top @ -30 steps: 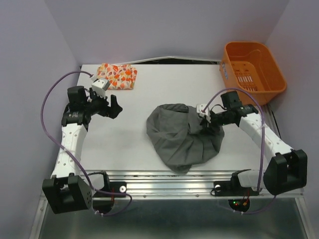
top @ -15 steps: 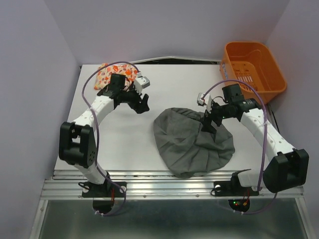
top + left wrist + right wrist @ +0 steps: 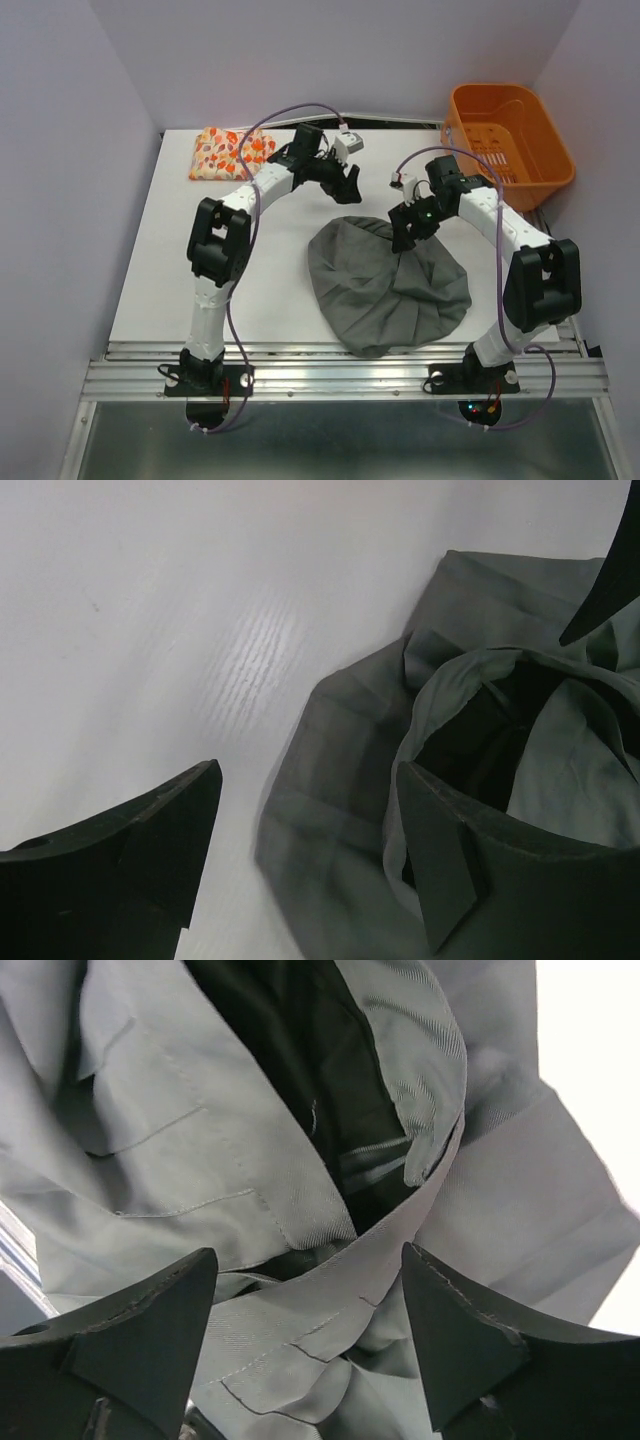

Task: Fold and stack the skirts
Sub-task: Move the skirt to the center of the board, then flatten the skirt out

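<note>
Right gripper (image 3: 403, 234) has let go and left gripper (image 3: 349, 186) has swung over. Both hang spread and empty above the grey skirt (image 3: 385, 290), crumpled right of table (image 3: 180, 280) centre. Printed skirt (image 3: 232, 153) sits folded at far-left corner. I'd flatten the grey next.

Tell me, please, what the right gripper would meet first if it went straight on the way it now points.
The dark grey skirt: the right gripper, jaws open, points at the rumpled folds around its dark opening. It would probably touch the folded rim first, though depth is unclear.
</note>
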Controlling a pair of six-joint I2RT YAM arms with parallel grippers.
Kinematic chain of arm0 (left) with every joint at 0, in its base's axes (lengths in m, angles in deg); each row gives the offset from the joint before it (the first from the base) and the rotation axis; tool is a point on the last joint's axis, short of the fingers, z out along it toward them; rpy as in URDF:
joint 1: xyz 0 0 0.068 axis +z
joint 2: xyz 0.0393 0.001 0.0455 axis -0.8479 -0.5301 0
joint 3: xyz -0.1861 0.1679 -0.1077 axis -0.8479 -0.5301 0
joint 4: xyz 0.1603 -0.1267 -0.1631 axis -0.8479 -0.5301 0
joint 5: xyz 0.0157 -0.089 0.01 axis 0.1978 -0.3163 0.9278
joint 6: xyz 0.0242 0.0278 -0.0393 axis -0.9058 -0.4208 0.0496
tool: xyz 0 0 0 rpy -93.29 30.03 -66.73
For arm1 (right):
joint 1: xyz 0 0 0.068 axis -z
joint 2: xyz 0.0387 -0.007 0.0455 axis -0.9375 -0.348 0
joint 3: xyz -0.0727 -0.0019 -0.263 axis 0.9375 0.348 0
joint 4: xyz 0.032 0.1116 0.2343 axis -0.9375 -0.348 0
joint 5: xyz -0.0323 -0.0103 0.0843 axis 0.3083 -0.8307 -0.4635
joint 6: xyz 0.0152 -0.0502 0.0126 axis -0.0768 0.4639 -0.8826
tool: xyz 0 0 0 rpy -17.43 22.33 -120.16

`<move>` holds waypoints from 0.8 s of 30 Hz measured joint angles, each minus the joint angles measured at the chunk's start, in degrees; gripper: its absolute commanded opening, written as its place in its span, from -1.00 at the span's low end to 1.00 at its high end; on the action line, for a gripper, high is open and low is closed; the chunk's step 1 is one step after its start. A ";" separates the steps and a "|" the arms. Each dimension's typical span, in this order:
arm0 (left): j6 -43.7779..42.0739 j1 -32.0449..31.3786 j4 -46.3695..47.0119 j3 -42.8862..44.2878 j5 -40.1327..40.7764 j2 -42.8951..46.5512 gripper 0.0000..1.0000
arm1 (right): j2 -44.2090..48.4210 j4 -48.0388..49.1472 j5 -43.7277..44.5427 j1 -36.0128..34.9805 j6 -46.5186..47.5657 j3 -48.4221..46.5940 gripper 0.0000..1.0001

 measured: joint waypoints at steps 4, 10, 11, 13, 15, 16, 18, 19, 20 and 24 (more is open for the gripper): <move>-0.59 -2.97 -3.37 3.63 0.90 -4.76 0.49 | -1.46 -1.16 0.81 -0.02 -0.57 0.04 0.44; -4.22 -5.46 -10.56 3.80 3.10 -7.13 -0.05 | -1.36 -2.16 0.22 -0.02 1.03 0.20 0.00; -4.92 -5.55 -11.85 3.80 3.52 -7.17 -0.15 | -1.36 -2.25 0.15 -0.02 1.49 0.20 -0.05; -6.36 -5.51 -13.75 3.80 4.15 -7.15 -0.40 | -1.33 -2.27 -0.04 -0.02 2.03 0.20 -0.13; -7.45 -5.35 -14.99 3.48 5.18 -6.95 -1.00 | -1.33 -2.29 -0.24 -0.02 2.60 0.20 -0.23; -8.26 -5.27 -15.04 2.84 5.46 -6.60 -1.00 | -1.33 -2.29 -0.24 -0.02 2.80 0.20 -0.23; -8.66 -5.14 -15.74 1.05 6.56 -5.05 -1.00 | -1.33 -2.25 -0.26 -0.02 3.21 0.20 -0.22; -8.72 -5.01 -16.04 -0.02 7.02 -3.78 -1.00 | -1.33 -2.23 -0.20 -0.02 3.43 0.17 -0.21; -8.52 -4.90 -15.85 -1.46 7.61 -2.19 -1.00 | -1.33 -2.14 -0.15 -0.02 3.56 0.17 -0.21; -5.90 -3.50 -14.38 -8.59 13.70 9.20 -1.00 | -1.33 -0.92 0.85 -0.02 2.56 -0.17 0.08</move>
